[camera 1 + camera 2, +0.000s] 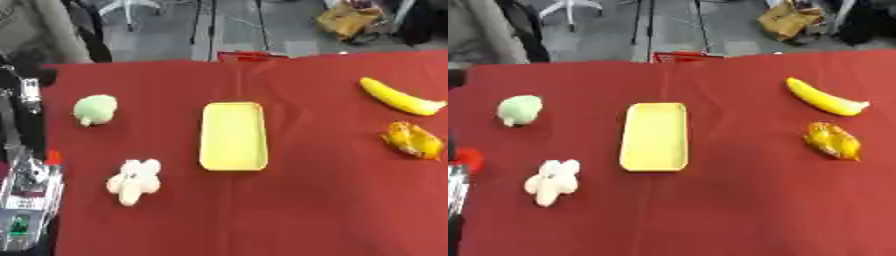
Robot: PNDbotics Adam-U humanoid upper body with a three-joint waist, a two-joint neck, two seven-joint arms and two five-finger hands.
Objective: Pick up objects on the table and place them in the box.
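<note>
Banana and yellow box show no readable writing; fingers unseen, state unknown.

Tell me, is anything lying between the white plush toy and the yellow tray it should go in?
Nothing visible does. The white plush toy lies left of the yellow tray, with only bare red tablecloth between them. The green toy sits farther back, off that path.

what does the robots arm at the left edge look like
The left arm is black higher up and silver lower down, with a red part and a green mark near the bottom. No hand is discernible; no right arm shows.
</note>
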